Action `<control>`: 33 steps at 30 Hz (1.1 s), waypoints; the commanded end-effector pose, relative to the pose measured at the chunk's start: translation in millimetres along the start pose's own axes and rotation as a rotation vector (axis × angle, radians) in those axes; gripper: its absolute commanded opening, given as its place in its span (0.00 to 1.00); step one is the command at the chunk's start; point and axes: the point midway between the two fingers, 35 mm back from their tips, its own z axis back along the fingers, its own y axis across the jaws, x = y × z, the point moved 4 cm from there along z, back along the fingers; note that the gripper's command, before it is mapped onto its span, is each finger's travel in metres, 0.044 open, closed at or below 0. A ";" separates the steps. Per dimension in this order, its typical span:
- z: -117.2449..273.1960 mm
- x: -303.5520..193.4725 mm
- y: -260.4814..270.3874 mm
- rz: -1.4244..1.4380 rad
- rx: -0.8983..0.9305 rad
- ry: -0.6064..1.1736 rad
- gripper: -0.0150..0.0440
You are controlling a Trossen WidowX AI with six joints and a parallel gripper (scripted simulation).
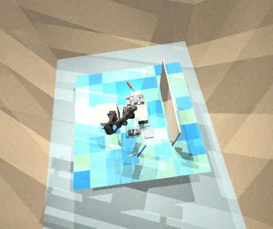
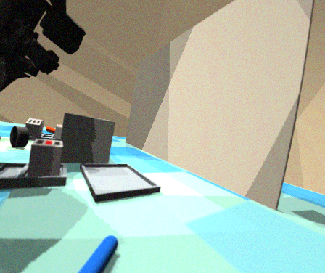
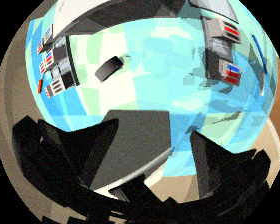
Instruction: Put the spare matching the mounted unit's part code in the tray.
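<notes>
The gripper (image 1: 132,110) hung above the table (image 1: 85,179) with its jaws spread wide, holding nothing. A row of spares (image 1: 135,99) lay just beyond it, its long axis running across the table, with an orange tool (image 1: 130,86) farther off. The shallow tray (image 2: 119,180) sat flat beside a grey block (image 2: 86,142). An upright panel (image 1: 170,103) walled off one side. A blue pen (image 1: 141,150) lay near the front.
</notes>
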 end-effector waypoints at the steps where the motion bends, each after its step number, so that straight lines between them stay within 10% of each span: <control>1: 0.0 0.0 0.0 0.000 0.000 0.000 0.98; 33: 158.4 200.0 98.4 0.221 -0.047 -0.285 1.00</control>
